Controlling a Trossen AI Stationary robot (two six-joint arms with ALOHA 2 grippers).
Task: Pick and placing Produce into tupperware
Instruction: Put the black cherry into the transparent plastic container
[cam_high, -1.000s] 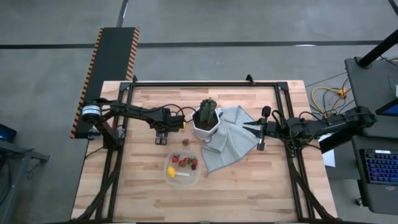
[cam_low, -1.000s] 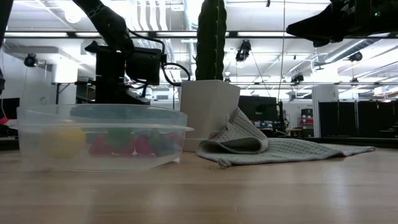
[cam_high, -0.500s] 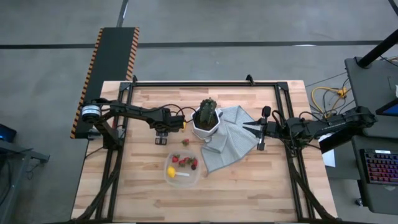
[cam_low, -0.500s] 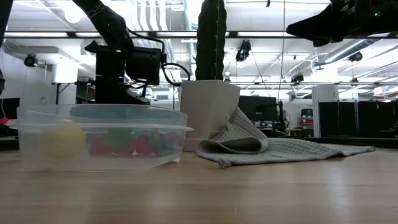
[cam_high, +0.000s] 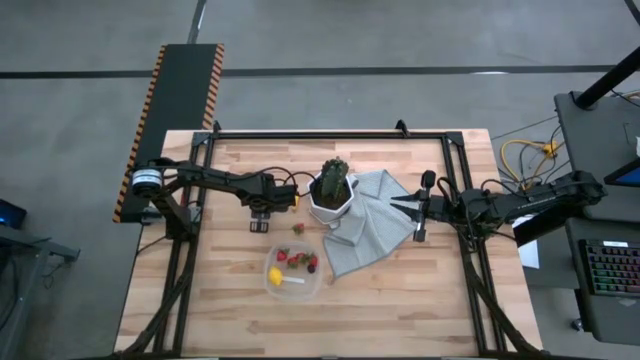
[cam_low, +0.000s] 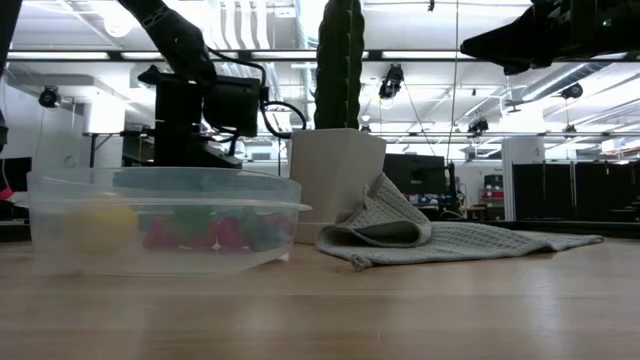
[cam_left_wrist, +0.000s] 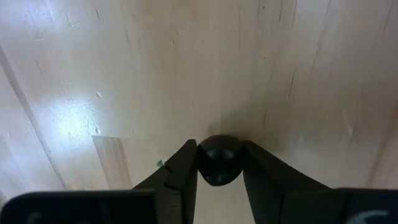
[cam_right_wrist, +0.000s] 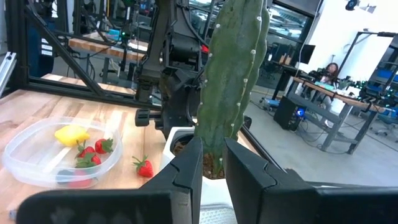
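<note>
- Nothing moves between the earlier frames and now: both arms, the fruit and the container hold the same places in the high and low views. I read it as a pause on a finished grasp, lift not begun.
- Nearest the low camera, at about 6 o'clock of the table (cam_high: 400, 300): tupperware (cam_high: 292, 272), upright, lid off. Inside: lemon (cam_high: 275, 277) toward its 9 o'clock side, strawberries (cam_high: 290, 260) and a dark berry (cam_high: 313, 266) toward 12–3 o'clock.
- One loose strawberry (cam_high: 298, 228) lies on the wood just beyond the tupperware at its 12 o'clock, between it and the white pot (cam_high: 330, 205). Not yet packed.
- Left gripper (cam_high: 260, 222), at 10–11 o'clock of the tupperware, points down at the board. Wrist view shows its fingers (cam_left_wrist: 180, 174) pinched on a small round dark berry in the grip (cam_left_wrist: 219, 160), berry at or just above the wood; cannot tell which.
- Next call, as judgement: lift, carry toward 5 o'clock, release over the tupperware. Round berry may slip or roll.
- Cactus (cam_high: 334, 178) in the white pot and grey cloth (cam_high: 375, 220) sit near table centre, not task items.
- Right gripper (cam_high: 412, 208) waits above the cloth's 3 o'clock edge, fingers slightly parted, holding nothing.
</note>
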